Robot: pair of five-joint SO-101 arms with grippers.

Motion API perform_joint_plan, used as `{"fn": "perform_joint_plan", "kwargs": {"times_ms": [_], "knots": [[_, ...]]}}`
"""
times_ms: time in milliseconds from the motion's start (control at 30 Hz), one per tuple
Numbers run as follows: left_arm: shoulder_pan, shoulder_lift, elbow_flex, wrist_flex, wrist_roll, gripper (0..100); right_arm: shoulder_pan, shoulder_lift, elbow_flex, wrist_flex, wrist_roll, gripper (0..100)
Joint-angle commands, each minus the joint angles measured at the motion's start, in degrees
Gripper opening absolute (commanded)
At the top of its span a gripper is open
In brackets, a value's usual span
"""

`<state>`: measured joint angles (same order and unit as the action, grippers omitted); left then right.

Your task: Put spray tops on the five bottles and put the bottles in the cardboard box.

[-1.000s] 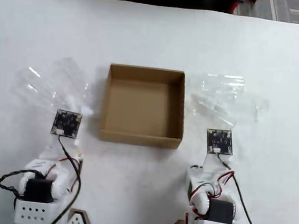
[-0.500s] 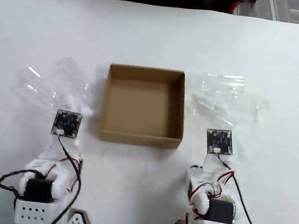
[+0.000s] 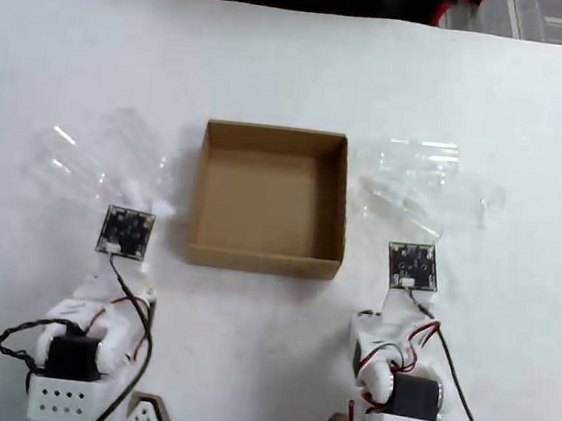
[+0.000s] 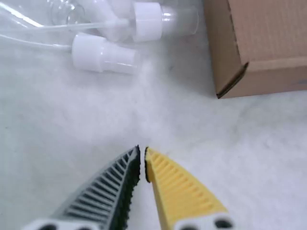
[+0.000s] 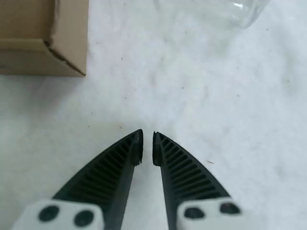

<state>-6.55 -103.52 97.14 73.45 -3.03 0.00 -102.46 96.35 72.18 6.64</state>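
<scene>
White plastic spray tops [image 4: 103, 53] nearest left arm

Lying just ahead of the grey-and-yellow left gripper [image 4: 142, 152], long axes crosswise to its reach, beside the brown cardboard box [image 3: 264, 261]. Beyond the black right gripper [image 5: 147, 139], across the box: clear plastic bottles [image 3: 419, 185]. Both jaw pairs nearly pressed together, empty.

A brown cardboard box [image 3: 263, 262], matt, with rough cut edges, sits on a white tabletop [image 3: 277, 59] with a matt, faintly fuzzy, cloth-like finish. The clear bottles [image 3: 419, 185] are glossy plastic. The spray tops [image 4: 100, 53] are smooth white plastic. The left pincer [image 4: 142, 154] is ribbed matt plastic, grey and yellow; the right pincer [image 5: 147, 143] is ribbed black.
</scene>
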Motion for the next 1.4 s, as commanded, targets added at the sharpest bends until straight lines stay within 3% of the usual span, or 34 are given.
{"fn": "perform_joint_plan", "kwargs": {"times_ms": [0, 1100, 1367], "knots": [[0.2, -0.9, -0.2, 0.2, -0.4, 2, -0.1, -0.6, 0.5, 0.2, -0.2, 2.4], [0.4, -0.9, -0.2, 0.2, -0.4, 2, -0.1, -0.6, 0.5, 0.0, -0.2, 2.5], [0.5, -0.9, -0.2, 0.2, -0.5, 2, 0.1, -0.6, 0.5, -11.3, -0.6, 2.5]]}}
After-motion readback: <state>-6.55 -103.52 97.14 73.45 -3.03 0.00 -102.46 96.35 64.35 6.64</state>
